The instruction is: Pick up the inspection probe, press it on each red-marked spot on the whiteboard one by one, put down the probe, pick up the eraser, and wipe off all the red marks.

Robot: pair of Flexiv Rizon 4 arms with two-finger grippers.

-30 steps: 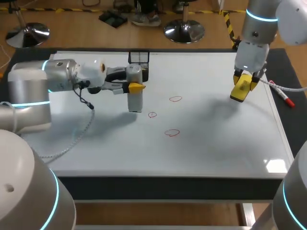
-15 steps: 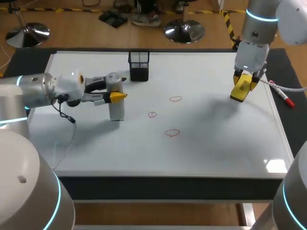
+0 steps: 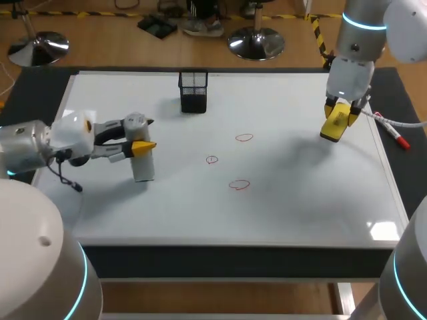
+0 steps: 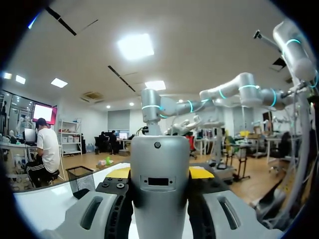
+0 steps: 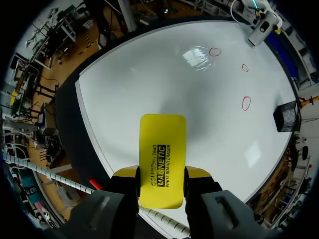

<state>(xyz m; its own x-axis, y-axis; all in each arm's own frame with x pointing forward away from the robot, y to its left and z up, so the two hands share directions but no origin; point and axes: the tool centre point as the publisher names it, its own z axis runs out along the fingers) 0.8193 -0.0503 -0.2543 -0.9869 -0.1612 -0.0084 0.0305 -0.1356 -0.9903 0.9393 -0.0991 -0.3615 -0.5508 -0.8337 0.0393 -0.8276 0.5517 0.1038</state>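
My left gripper (image 3: 139,136) is shut on the grey inspection probe (image 3: 143,167), held upright over the left part of the whiteboard (image 3: 300,200), well left of the marks. In the left wrist view the probe (image 4: 160,189) fills the gap between the left gripper's (image 4: 160,174) yellow tips. Three red marks (image 3: 244,138) (image 3: 211,160) (image 3: 239,185) lie mid-board. My right gripper (image 3: 339,111) hangs over the board's right side, shut on the yellow eraser (image 3: 335,125). The right wrist view shows the eraser (image 5: 162,149) in the right gripper (image 5: 162,173), with the marks (image 5: 245,103) far ahead.
A black mesh holder (image 3: 193,91) stands at the board's back edge, behind the marks, and also shows in the right wrist view (image 5: 285,118). A red-capped marker (image 3: 394,137) lies just off the board's right edge.
My left arm has carried the probe leftward and toward the front, away from the red marks. The right arm and the eraser have stayed still.
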